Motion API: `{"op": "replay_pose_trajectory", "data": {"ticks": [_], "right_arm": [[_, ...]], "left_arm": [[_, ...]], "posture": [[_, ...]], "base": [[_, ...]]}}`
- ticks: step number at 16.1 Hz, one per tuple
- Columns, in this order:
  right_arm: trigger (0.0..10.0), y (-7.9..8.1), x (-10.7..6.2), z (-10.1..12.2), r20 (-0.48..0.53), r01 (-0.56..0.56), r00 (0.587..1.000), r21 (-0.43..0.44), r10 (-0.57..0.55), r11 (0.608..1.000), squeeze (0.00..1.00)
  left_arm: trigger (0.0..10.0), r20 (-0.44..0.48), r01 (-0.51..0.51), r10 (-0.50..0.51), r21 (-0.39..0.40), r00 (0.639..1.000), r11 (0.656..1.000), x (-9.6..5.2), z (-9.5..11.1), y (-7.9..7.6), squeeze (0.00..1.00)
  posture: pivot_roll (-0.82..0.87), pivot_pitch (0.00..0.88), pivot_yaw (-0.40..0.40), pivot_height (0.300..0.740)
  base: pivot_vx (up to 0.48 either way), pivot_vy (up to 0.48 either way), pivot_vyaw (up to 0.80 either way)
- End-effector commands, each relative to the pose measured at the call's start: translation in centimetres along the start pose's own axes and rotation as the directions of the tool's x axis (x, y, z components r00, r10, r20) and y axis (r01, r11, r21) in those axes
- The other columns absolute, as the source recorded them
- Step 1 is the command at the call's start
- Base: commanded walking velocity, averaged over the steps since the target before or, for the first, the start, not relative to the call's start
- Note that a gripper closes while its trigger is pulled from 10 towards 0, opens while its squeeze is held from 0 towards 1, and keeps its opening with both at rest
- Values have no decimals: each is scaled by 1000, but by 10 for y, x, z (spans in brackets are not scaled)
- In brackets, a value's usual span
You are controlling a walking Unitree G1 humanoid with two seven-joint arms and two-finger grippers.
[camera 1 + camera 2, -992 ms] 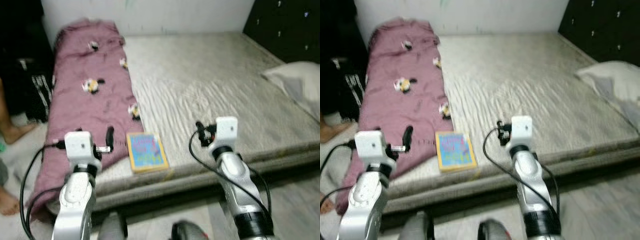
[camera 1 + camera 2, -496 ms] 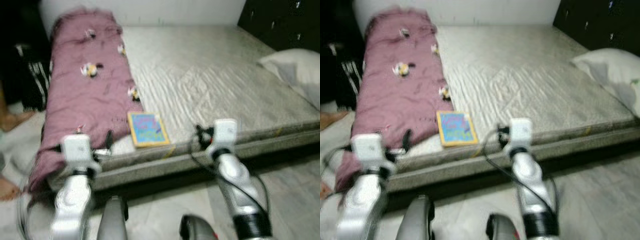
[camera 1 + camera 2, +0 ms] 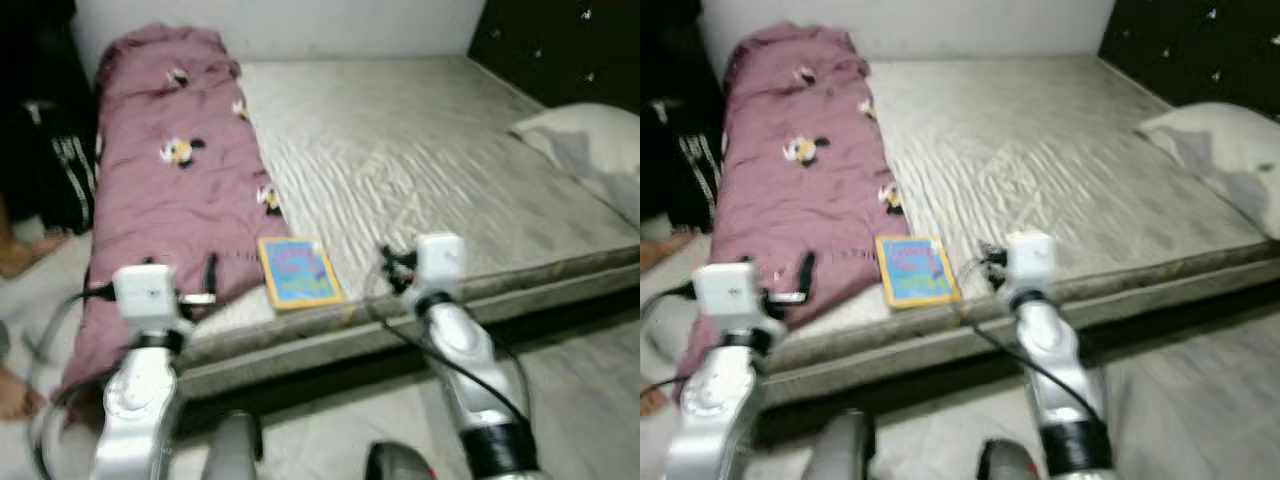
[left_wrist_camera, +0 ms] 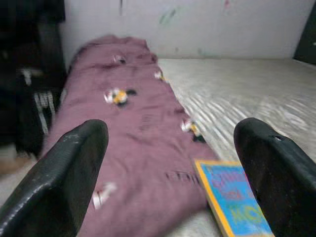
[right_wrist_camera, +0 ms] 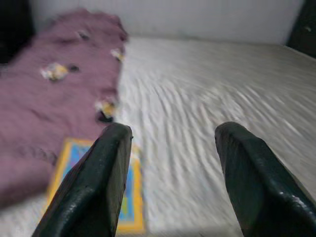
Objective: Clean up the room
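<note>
Low bed (image 3: 420, 160) with a grey-beige wrinkled mattress took up most of the head view, slightly blurred. Mauve blanket (image 3: 170, 190) with small yellow-black prints lay bunched along the bed's left side, running from 11 o'clock down to about 8 o'clock and hanging over the near edge. Book (image 3: 297, 272) with yellow border and blue cover lay flat on the mattress near the front edge, just beside the blanket's right margin, roughly dead centre. White pillow (image 3: 590, 150) sat at 2 o'clock on the bed's right side. Left gripper (image 4: 173, 163) was raised in front of the bed edge at 8 o'clock, fingers spread wide and empty, pointing over the blanket with the book's corner near its right finger. Right gripper (image 5: 170, 168) was at 4 o'clock, right of the book, also spread wide with nothing in it, aimed across the mattress. A person's bare foot (image 3: 20, 258) was on the floor at 9 o'clock.
</note>
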State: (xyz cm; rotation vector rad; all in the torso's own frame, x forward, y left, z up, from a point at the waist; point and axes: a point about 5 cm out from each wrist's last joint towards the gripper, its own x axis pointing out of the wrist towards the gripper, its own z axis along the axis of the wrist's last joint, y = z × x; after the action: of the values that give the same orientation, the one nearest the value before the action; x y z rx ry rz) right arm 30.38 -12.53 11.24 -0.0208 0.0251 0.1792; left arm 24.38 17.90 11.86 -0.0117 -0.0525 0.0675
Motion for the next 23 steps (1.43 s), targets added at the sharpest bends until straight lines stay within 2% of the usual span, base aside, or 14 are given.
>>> {"op": "replay_pose_trajectory", "data": {"ticks": [1, 7, 9, 13, 15, 20, 22, 23], "right_arm": [[10000, -15, -3, -2, -12, 46, 999, -11, -46, 999, 0], [10000, -15, -4, -3, -17, 41, 999, -9, -41, 999, 0], [10000, -16, -3, -5, -28, 45, 999, -5, -45, 999, 0], [10000, -16, -4, -6, -37, 46, 998, -1, -46, 999, 0], [10000, -16, -4, -7, -41, 48, 998, 5, -48, 999, 0], [10000, -16, -2, -5, -43, 50, 998, 13, -50, 999, 0], [10000, -15, -1, -4, -42, 46, 998, 15, -45, 999, 0], [10000, -15, -1, -5, -50, 43, 998, 16, -42, 999, 0]], "left_arm": [[10000, 9, 35, -34, -23, 999, 999, 2, 2, -10, 0], [10000, 4, 44, -44, -24, 999, 999, 2, 1, -11, 0], [10000, -45, 17, -18, -15, 999, 1000, 4, -6, -12, 0], [10000, -55, -24, 22, -31, 998, 999, 7, -8, -6, 0], [10000, -62, -58, 55, -59, 997, 997, 9, -8, -3, 0], [10000, -31, -111, 110, -54, 993, 992, 22, 2, 4, 0], [10000, -26, -144, 143, -49, 989, 988, 24, 3, 8, 0], [10000, -41, -191, 189, -55, 981, 980, 24, 1, 14, 0]], "posture": [[-33, 49, -37, 642], [-34, 47, -37, 642], [-34, 45, -36, 642], [-35, 49, -42, 642], [-32, 59, -43, 607], [-40, 109, -40, 552], [-39, 104, -43, 542], [-39, 106, -42, 542]], "base": [[405, 0, 0], [406, 0, 0], [0, 0, 0], [0, 0, 0], [0, 0, 0], [0, 0, 0], [0, 0, 0], [0, 0, 0]]}}
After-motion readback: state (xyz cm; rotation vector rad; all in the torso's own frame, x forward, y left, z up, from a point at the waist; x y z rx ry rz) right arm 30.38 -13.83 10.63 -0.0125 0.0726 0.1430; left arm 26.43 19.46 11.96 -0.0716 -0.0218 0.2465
